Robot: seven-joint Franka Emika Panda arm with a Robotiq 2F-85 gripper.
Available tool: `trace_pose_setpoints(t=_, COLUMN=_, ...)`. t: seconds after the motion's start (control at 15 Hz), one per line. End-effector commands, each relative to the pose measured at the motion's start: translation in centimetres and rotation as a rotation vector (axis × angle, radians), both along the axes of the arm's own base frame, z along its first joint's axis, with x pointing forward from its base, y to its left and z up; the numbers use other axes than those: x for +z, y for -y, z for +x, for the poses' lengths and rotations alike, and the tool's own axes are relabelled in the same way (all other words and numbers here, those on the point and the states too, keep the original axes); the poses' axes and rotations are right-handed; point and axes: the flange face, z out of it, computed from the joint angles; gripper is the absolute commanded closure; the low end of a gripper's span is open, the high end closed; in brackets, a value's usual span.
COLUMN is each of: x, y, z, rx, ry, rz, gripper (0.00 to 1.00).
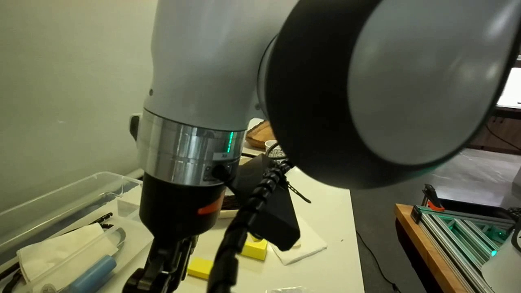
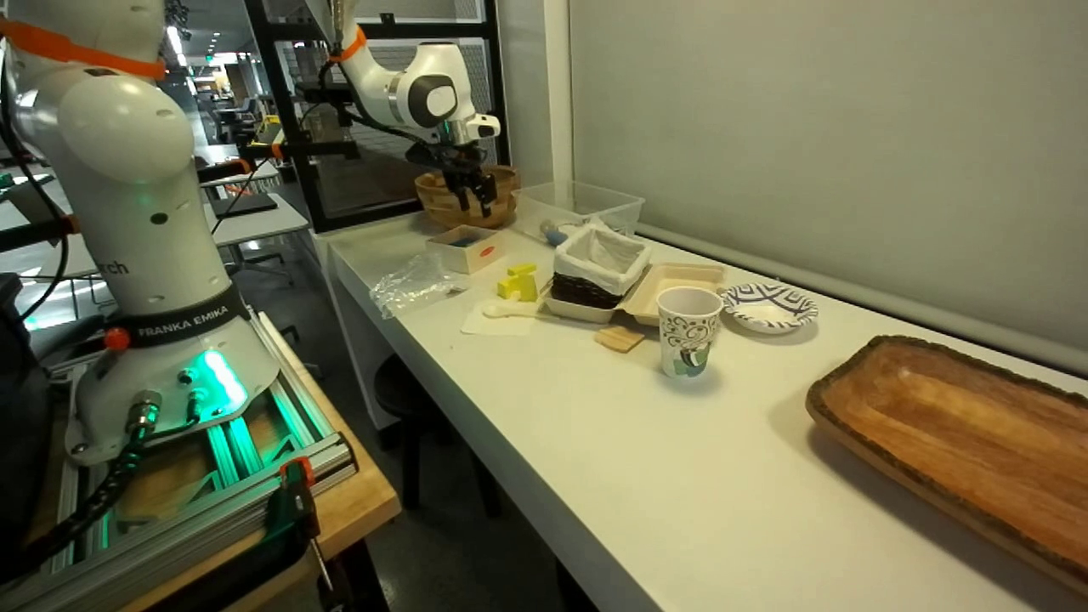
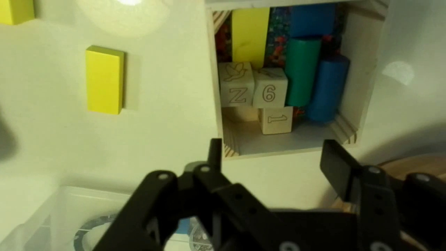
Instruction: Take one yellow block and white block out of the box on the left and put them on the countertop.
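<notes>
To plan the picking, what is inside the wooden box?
The box holds a yellow block, three pale marked cubes, a green cylinder, a blue cylinder, another blue piece and something multicoloured. Anything wholly underneath is hidden.

countertop [image 3: 170, 115]: smooth, glossy | yellow block [image 3: 104, 82]: matt | tray [image 2: 977, 425]: rough-rimmed wood

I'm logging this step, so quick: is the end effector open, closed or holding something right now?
End effector: open, holding nothing; the wrist view shows its jaws well apart.
</notes>
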Motion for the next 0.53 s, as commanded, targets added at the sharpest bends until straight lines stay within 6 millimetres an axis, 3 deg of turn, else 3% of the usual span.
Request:
trace_pose_setpoints(t=0.0, x=-1.9, y=0.2, z=1.5, rx=0.058, ry=-0.038, rz=-0.017, gripper=0.51)
trace_pose_setpoints(t=0.13, x=-2.7, y=0.3, z=2.1, rx=0.080, ry=-0.035, rz=-0.016, gripper=0.51)
trace_pose_setpoints(t=0.47, x=-4.1, y=-0.6, z=2.9, rx=0.133, ry=-0.059, rz=-0.007, gripper=0.37)
